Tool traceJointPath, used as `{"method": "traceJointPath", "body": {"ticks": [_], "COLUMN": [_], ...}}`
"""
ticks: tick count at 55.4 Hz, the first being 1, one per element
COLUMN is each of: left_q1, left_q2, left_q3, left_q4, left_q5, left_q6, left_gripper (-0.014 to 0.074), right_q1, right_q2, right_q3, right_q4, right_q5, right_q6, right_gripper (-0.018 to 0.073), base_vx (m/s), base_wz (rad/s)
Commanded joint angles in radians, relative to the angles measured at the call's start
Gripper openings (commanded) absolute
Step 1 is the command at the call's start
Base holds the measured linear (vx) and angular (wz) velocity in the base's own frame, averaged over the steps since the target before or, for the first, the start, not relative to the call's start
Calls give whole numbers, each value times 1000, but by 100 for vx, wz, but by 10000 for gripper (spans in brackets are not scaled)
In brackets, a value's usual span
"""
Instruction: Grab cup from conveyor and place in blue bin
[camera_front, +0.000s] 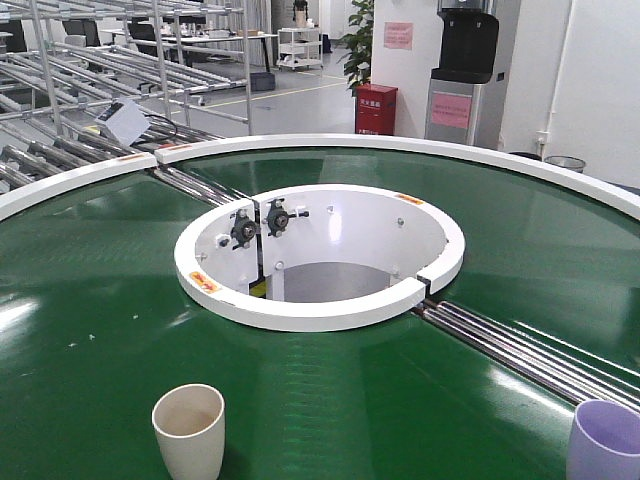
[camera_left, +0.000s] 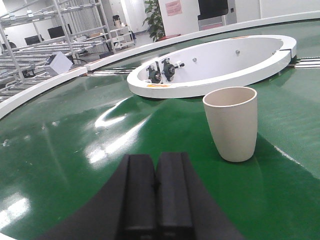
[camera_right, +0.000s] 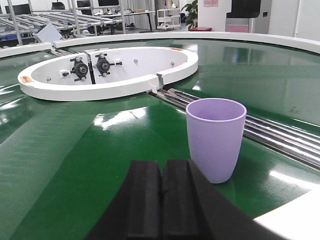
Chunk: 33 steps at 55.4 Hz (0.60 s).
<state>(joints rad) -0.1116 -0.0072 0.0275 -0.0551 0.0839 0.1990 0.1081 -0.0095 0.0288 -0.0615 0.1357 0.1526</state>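
A cream cup (camera_front: 189, 430) stands upright on the dark green conveyor (camera_front: 90, 320) near the front left. In the left wrist view the cream cup (camera_left: 231, 123) is ahead and to the right of my left gripper (camera_left: 156, 159), which is shut and empty. A lilac cup (camera_front: 606, 441) stands upright at the front right edge. In the right wrist view the lilac cup (camera_right: 215, 139) is just ahead and right of my right gripper (camera_right: 161, 164), shut and empty. The blue bin is out of view.
The white-walled central opening (camera_front: 320, 255) sits mid-belt, with metal rollers (camera_front: 520, 350) running from it to the right. The white outer rim (camera_front: 420, 148) curves behind. Metal racks (camera_front: 90, 70), a red box (camera_front: 376, 108) and a dispenser (camera_front: 462, 70) stand beyond.
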Motion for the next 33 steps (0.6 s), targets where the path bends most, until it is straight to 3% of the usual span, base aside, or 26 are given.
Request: {"method": "traceJointPath", "body": {"ticks": [1, 33], "left_q1": [0, 0], "left_q2": [-18, -18], "left_q3": [7, 7], "left_q4": [-3, -3], "left_q5": [-84, -84], "left_q6": [-8, -8], "left_gripper": [3, 3], "right_q1": [-3, -3], "right_q2": [-12, -12], "right_q3": [20, 20], "right_q4": [-7, -7], "right_q5": [-83, -83], "right_q6": [-5, -5], "right_gripper": [-9, -9], "base_vx": [0, 0], "base_wz": [0, 0]}}
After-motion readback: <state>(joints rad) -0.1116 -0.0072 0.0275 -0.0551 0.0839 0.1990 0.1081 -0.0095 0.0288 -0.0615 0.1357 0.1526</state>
